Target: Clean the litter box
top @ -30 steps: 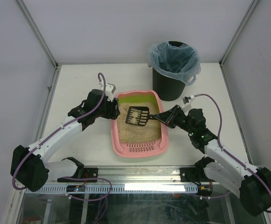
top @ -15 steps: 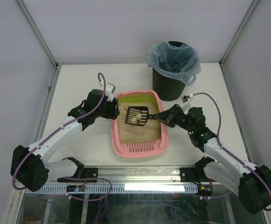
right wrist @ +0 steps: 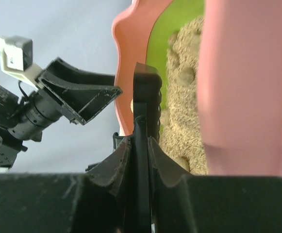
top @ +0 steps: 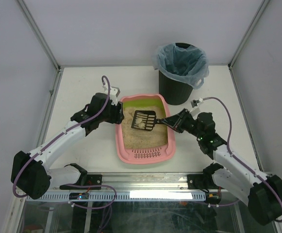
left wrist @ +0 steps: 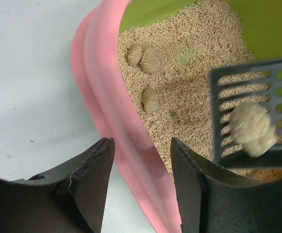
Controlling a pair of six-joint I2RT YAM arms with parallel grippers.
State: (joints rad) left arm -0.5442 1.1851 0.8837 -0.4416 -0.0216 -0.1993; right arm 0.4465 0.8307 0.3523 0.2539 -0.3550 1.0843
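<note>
Top: litter box [top: 141, 155] sits mid-worktop [top: 82, 92], bin [top: 178, 92] just behind. R pincer [top: 171, 123] clamped on scoop [top: 143, 120] handle, scoop above the litter.
L wrist: L pincer [left wrist: 141, 145] astride box's pink rim; can't tell if squeezing. Pale clumps [left wrist: 250, 130] on scoop.
R wrist: fingers tight on handle.

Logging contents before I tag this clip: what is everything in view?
litter box: one, pink with lime-green inner wall, mid-table, beige litter inside
scoop: one, black, slotted, over the litter
clumps in scoop: two, pale beige
loose clumps: three, beige, on the litter near the left rim
bin: one, black, beyond the box's far right corner
bag: one, pale blue, lining the bin
table: one, white
left gripper: black, astride the box's rim
right gripper: black, shut on the scoop's handle
</note>
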